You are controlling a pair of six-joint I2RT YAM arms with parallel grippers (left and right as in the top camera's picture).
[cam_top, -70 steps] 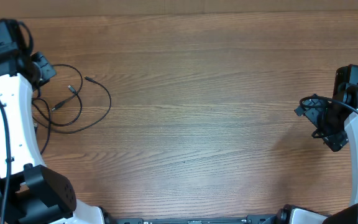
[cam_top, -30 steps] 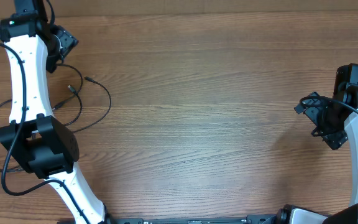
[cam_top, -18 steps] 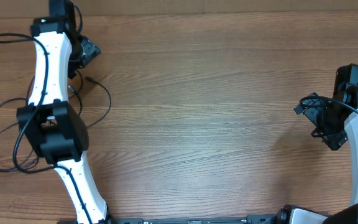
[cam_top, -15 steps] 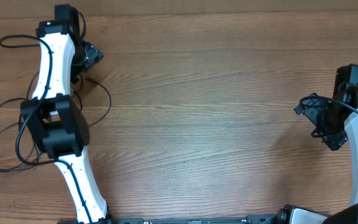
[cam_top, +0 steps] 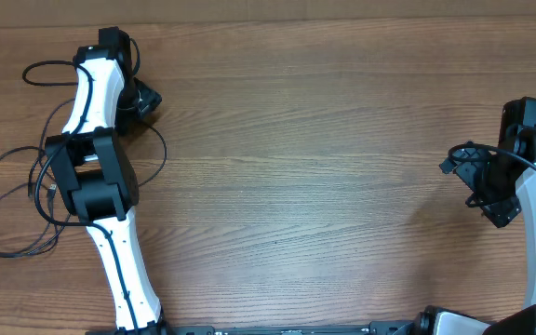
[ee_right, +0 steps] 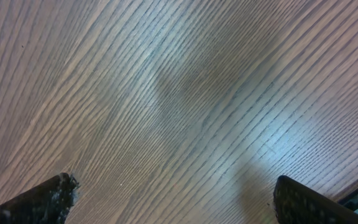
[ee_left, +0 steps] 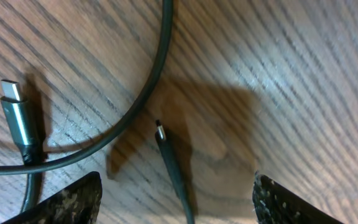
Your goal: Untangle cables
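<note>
Since the wooden table (cam_top: 324, 167) bears everything directly, the cables (cam_top: 164, 151) lie at its left end in loose overlapping loops, partly hidden under the left arm. The right gripper (cam_top: 477, 177) hangs wide open over bare wood at the far right, well apart from them. The left gripper (cam_top: 142, 100) also stands wide and holds nothing, straddling a thin plug end (ee_left: 169, 158) just beside a curved cord (ee_left: 148, 93). Best, I judge, to come down squarely on that plug alone, close just behind its tip, then draw it slowly clear of the curve. No box, tray or other container shows in any view.
</note>
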